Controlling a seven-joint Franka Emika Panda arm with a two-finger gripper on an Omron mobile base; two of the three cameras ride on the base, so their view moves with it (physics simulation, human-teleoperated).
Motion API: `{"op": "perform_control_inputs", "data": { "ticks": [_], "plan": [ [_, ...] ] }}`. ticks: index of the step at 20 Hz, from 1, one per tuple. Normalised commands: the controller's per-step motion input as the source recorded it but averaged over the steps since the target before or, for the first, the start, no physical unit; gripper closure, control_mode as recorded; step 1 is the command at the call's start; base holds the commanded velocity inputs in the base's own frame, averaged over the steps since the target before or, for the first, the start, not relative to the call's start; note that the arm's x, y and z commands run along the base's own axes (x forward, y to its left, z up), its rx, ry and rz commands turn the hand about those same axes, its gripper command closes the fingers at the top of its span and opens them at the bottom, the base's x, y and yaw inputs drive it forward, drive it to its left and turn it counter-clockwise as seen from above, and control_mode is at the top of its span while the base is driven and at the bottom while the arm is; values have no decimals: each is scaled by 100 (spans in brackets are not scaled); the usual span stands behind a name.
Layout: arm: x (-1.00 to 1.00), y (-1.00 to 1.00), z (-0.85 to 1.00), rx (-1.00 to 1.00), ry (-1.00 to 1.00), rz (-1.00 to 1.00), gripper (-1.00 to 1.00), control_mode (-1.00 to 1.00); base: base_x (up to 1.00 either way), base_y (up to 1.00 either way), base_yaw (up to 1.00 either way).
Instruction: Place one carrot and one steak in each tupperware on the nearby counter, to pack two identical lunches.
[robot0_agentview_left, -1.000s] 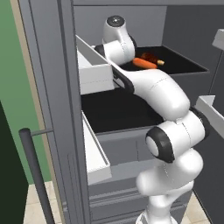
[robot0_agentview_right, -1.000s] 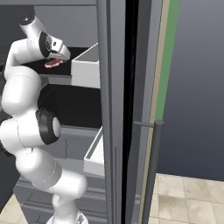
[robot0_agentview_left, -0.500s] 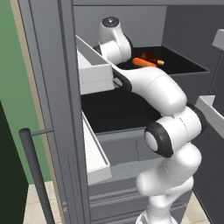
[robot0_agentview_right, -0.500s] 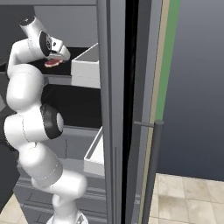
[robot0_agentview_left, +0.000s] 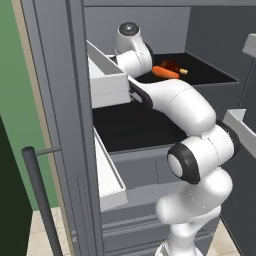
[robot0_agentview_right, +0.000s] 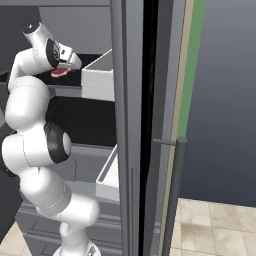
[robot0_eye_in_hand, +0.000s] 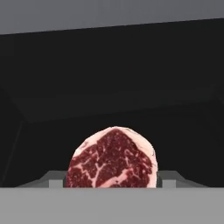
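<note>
Steak (robot0_eye_in_hand: 112, 158) is seen in the hand view held between the claw's tips, against the dark shelf behind. From the left base view, a carrot (robot0_agentview_left: 165, 72) lies on the upper fridge shelf (robot0_agentview_left: 210, 72), and the arm has drawn back slightly (wrist slightly lower than a second ago). From the right base view, the steak still lies on the shelf at the claw (robot0_agentview_right: 64, 69); carrying to the table comes next.

A: Light, base views? Even, flat, rendered; soft shading on the white arm (robot0_agentview_left: 185, 105), no glare.

B: Hand view? Dim, dark fridge shelf (robot0_eye_in_hand: 113, 83); steak (robot0_eye_in_hand: 113, 158) sharp and evenly lit. No blur, no edge distortion.
</note>
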Motion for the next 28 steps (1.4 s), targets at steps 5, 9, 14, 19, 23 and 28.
{"op": "perform_control_inputs", "data": {
  "ticks": [5,9,14,19,23,28],
  "plan": [
    [-28,0,-1,0,0,0,100,-100,0,0,0],
    [-91,0,0,0,-10,0,100,-100,0,0,0],
    [-100,0,0,0,-23,0,100,-100,0,0,0],
    [-100,-9,0,7,-21,-3,100,-100,0,0,0],
    [-100,-14,0,13,-19,-6,100,-100,0,0,0],
    [-100,-18,0,14,-16,-11,100,-100,0,0,0]
  ]
}}
